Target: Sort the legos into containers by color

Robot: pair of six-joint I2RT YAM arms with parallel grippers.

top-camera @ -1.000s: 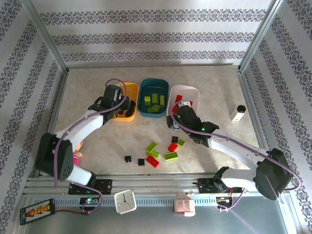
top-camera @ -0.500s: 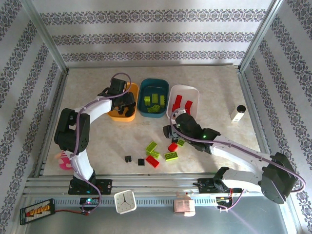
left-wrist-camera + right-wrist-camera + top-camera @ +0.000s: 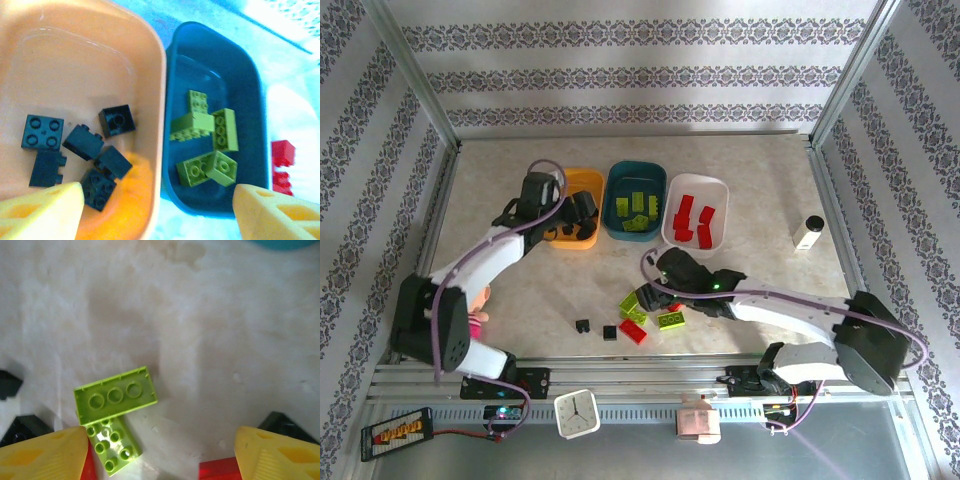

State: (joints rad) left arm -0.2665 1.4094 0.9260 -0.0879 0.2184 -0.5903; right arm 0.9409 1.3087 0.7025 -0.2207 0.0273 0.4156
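Two yellow fingertip pads (image 3: 45,455) of the right gripper (image 3: 161,445) stand wide apart, nothing between them. Ahead of the gap, lower left of the wrist frame, lies a lime green studded plastic brick (image 3: 115,394), its long axis nearly parallel to the line joining the pads; a wrist turn is likely needed before closing. The left gripper (image 3: 157,200), spread and empty, hovers over the orange-yellow plastic tray (image 3: 75,65), well apart from that brick; the right arm is nearer.

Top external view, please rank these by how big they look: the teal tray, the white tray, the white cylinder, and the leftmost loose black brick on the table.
1. teal tray and white tray: too alike to rank
2. white cylinder
3. black brick
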